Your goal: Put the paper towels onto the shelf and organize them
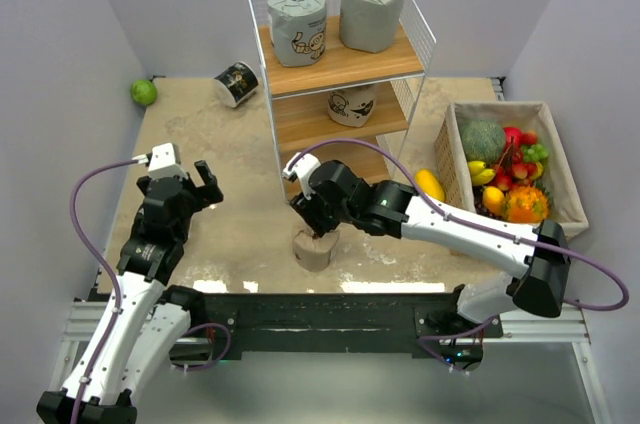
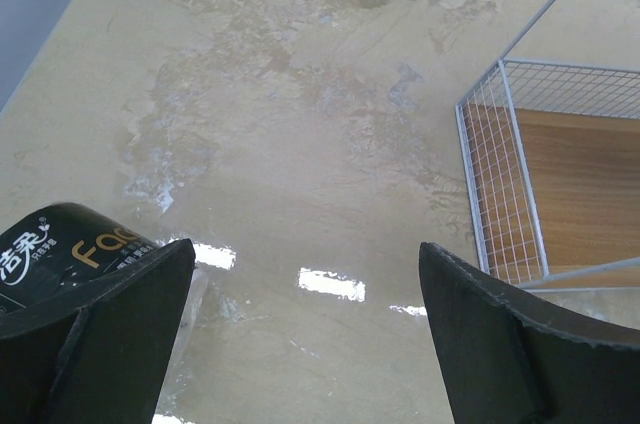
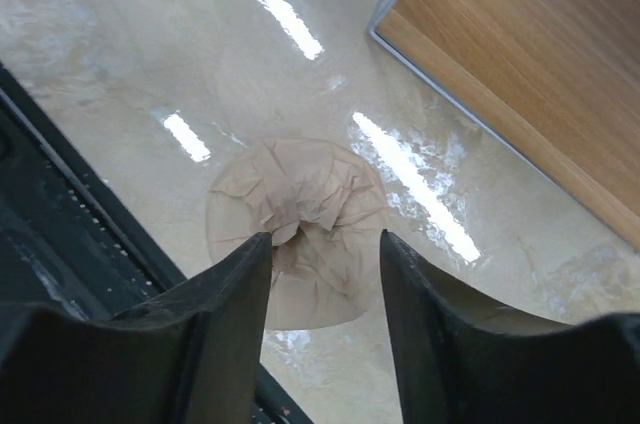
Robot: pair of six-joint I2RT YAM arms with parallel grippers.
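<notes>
The shelf [image 1: 340,66] stands at the back centre. Its top board holds a grey roll with a cartoon print [image 1: 296,20] and a plain grey roll [image 1: 373,8]. A cartoon-print roll [image 1: 352,102] sits on the middle board. A black roll with gold print [image 1: 237,82] lies on the table left of the shelf. A beige roll [image 1: 316,248] stands near the front edge. My right gripper [image 1: 312,219] is open just above its gathered top [image 3: 300,194], jaws either side [image 3: 325,239]. My left gripper [image 1: 205,184] is open and empty [image 2: 307,244]. A second black roll [image 2: 60,244] lies behind its left finger.
A green fruit [image 1: 143,92] lies at the back left corner. A woven basket [image 1: 566,169] of fruit stands at the right, with a yellow fruit [image 1: 430,184] beside it. The shelf's wire side [image 2: 500,184] and bottom board [image 3: 520,54] are close to both grippers.
</notes>
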